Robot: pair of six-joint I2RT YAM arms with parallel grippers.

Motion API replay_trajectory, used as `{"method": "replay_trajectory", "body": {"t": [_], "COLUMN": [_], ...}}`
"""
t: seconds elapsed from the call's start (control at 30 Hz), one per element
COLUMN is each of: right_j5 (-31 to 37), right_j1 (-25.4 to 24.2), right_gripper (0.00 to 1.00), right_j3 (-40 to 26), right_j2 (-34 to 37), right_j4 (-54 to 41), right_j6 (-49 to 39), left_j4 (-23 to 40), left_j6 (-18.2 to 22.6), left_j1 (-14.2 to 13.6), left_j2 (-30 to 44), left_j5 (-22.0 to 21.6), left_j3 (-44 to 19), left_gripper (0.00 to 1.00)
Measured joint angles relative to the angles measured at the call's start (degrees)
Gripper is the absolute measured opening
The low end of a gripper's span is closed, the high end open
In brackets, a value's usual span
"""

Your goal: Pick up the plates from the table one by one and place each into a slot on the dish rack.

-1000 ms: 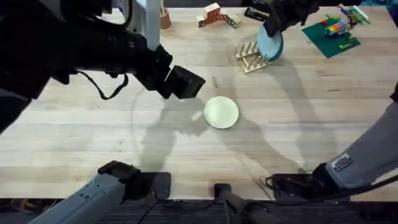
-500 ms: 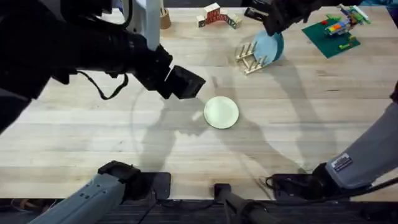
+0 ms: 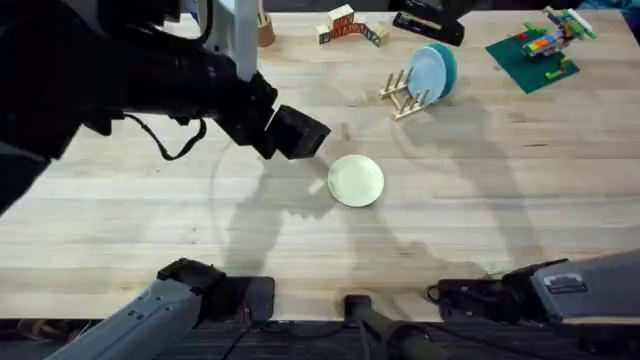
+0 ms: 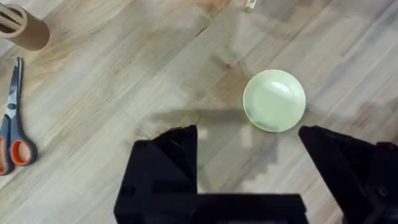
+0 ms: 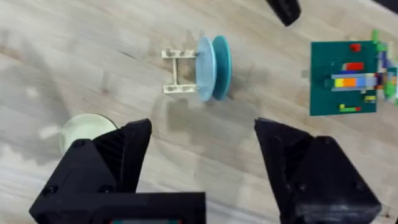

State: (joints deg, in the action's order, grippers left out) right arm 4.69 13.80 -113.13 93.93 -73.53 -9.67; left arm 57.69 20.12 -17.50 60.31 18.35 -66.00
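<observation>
A pale cream-yellow plate [image 3: 356, 181] lies flat on the table [image 3: 480, 200] near its middle. My left gripper [image 3: 298, 133] hovers open just left of it; in the left wrist view the cream plate [image 4: 274, 100] sits just past the spread fingers of that gripper [image 4: 249, 140]. The dish rack [image 3: 400, 93] stands at the back right, with the light blue plate [image 3: 427, 73] upright in a slot, in front of a darker teal plate [image 3: 446, 64]. My right gripper [image 5: 204, 134] is open and empty high above the table, looking down on the rack [image 5: 176, 71] and the blue plate [image 5: 204, 68].
A green baseplate with coloured bricks [image 3: 530, 50] lies right of the rack. A black object [image 3: 428, 25] and wooden blocks [image 3: 350, 24] sit along the back edge. Scissors [image 4: 12, 127] and a cardboard tube [image 4: 23, 26] lie to the left.
The right gripper has let go of the light blue plate, which now stands in the rack, and has drawn up and away from it. The left arm and cream plate have not moved.
</observation>
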Motion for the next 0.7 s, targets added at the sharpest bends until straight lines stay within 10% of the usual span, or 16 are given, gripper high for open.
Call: {"method": "replay_trajectory", "body": {"t": [0.57, 0.7], "right_j5": [-3.8, -7.6], "right_j1": [0.0, 0.0], "right_gripper": [0.996, 0.996], "right_j3": [33.6, 39.7], "right_j2": [-31.0, -33.9], "right_j4": [2.9, 3.2], "right_j6": [5.4, 8.1], "left_j4": [2.3, 3.0], "left_j6": [-1.1, -2.1], "left_j1": [0.0, 0.0], "left_j2": [0.0, 0.0], "left_j5": [0.0, 0.0], "left_j3": [0.0, 0.0], "left_gripper": [0.995, 0.760]}}
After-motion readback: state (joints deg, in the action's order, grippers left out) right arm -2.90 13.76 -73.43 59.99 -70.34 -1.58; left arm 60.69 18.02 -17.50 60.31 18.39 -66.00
